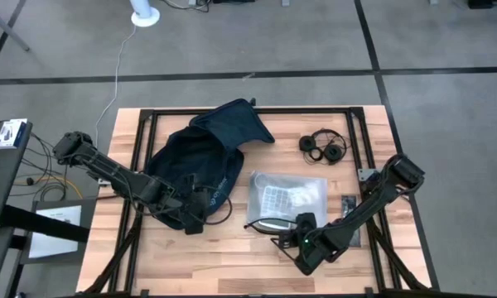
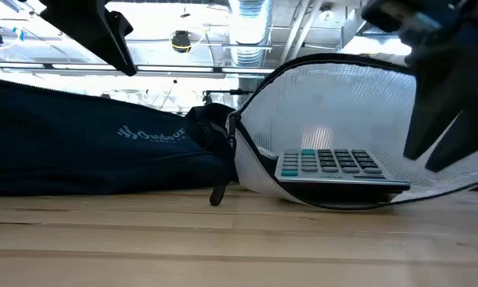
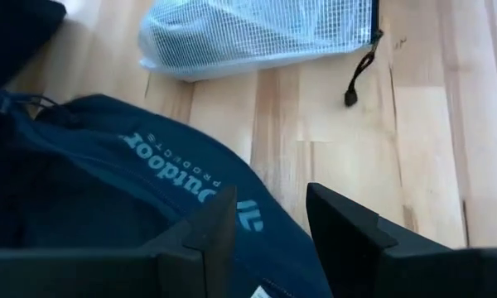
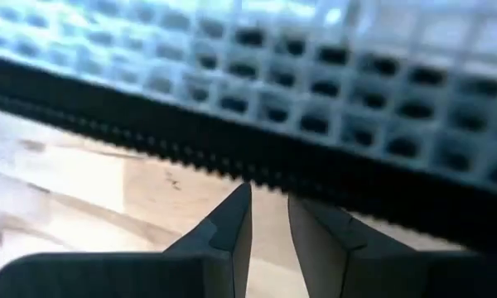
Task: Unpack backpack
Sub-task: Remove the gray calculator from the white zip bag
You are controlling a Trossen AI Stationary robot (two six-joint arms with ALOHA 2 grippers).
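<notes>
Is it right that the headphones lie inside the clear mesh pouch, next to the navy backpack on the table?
Not quite. The clear mesh pouch holds a calculator, as the low view shows. The headphones lie loose on the table, apart from the pouch, as the high view shows. The pouch does lie next to the navy backpack.

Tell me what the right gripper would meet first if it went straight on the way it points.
Most likely the black zipper edge of the clear pouch. The right gripper points straight at it from close by, fingers narrowly apart, only bare table between; exact depth is unclear.
</notes>
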